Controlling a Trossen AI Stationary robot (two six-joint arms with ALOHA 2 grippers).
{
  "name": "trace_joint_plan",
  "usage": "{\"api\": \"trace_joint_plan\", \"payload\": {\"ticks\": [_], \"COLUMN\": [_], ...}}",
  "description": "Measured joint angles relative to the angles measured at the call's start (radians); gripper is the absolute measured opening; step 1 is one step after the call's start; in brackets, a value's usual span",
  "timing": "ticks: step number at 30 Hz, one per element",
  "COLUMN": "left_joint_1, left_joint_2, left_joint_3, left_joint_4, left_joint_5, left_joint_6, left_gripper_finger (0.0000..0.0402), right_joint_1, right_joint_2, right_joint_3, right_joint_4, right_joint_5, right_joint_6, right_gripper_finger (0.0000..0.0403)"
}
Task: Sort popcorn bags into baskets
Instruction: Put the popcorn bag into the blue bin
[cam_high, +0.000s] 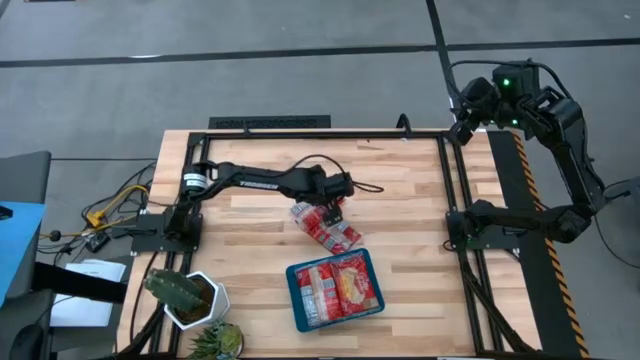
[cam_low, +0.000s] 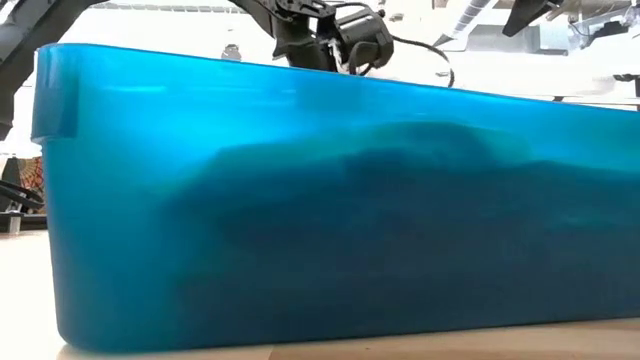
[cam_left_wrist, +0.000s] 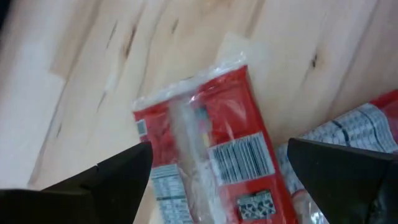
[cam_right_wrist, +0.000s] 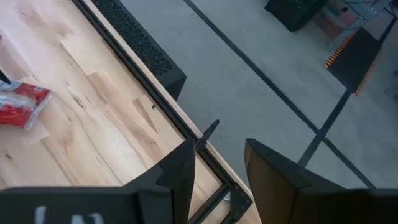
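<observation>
A few red popcorn packets lie loose and overlapping on the wooden table, just far of the teal tray. The tray holds several more packets, lying flat. My left gripper hovers open over the loose pile. In the left wrist view its fingers stand on either side of one packet, which lies barcode side up; a second packet lies beside it. My right gripper waits open at the table's far right corner.
A white pot with a cactus and another plant stand at the near left corner. A black frame runs along the far and right edges. The tray wall fills the low view. Bare wood lies right of the packets.
</observation>
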Motion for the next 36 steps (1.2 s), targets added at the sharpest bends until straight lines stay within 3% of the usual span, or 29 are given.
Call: {"api": "trace_joint_plan", "payload": {"ticks": [3, 10, 13, 18, 23, 32, 36], "left_joint_1": [-0.013, -0.033, -0.036, -0.018, 0.000, 0.012, 0.010], "left_joint_2": [0.019, 0.069, 0.088, 0.105, 0.116, 0.113, 0.089], "left_joint_3": [0.005, 0.005, 0.004, 0.008, 0.006, 0.006, 0.026], "left_joint_4": [0.006, -0.003, -0.024, -0.072, -0.143, -0.154, -0.201], "left_joint_5": [-0.053, -0.025, -0.079, -0.064, -0.052, -0.033, 0.056], "left_joint_6": [-0.008, -0.003, -0.061, -0.163, -0.227, -0.186, -0.204], "left_gripper_finger": [0.0361, 0.0361, 0.0361, 0.0342, 0.0259, 0.0032, 0.0023], "right_joint_1": [0.001, 0.001, 0.001, 0.001, 0.001, 0.001, 0.001], "right_joint_2": [-0.001, 0.000, -0.001, -0.001, -0.002, -0.002, -0.002], "right_joint_3": [0.000, 0.000, 0.000, 0.000, 0.000, 0.000, 0.000], "right_joint_4": [-0.004, -0.009, -0.009, -0.008, -0.008, -0.008, -0.008], "right_joint_5": [-0.001, -0.002, -0.002, 0.000, 0.001, 0.001, 0.001], "right_joint_6": [-0.001, 0.000, 0.001, 0.016, 0.018, 0.019, 0.019], "right_gripper_finger": [0.0160, 0.0158, 0.0160, 0.0159, 0.0145, 0.0115, 0.0108]}}
